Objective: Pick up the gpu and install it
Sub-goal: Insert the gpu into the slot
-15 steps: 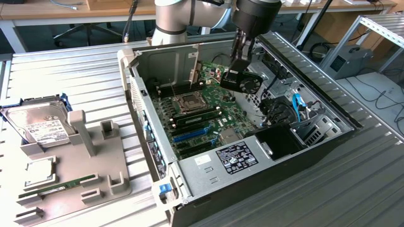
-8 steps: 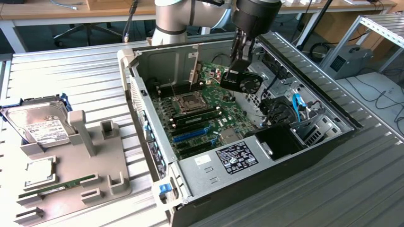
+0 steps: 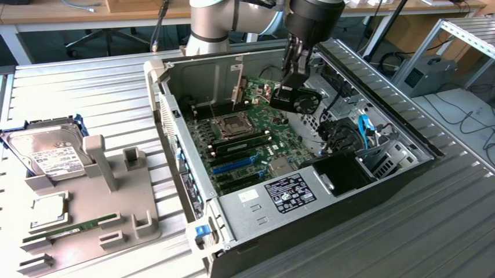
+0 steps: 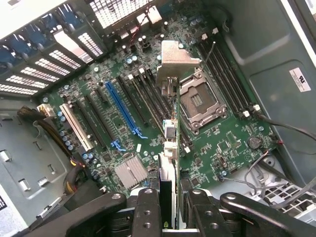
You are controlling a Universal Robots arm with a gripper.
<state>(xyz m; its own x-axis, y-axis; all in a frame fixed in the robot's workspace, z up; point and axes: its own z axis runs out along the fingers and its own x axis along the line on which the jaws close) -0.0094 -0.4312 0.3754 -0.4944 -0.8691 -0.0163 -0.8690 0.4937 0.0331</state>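
The thin black gpu card (image 4: 170,148) with a round black fan (image 3: 303,102) and a silver metal end bracket (image 4: 177,59) hangs edge-on above the green motherboard (image 4: 222,143) inside the open black computer case (image 3: 386,174). The black claw (image 4: 170,217) pinches the card between its fingers (image 4: 148,212). The blue slot (image 4: 121,106) lies below, beside the card. On the ribbed metal worktop (image 3: 93,87), a grey holder tray (image 3: 116,220) carries a silver hard drive (image 3: 46,153) and a narrow green memory stick (image 3: 69,227).

Grey arm (image 3: 210,23), black fingers (image 4: 148,212)
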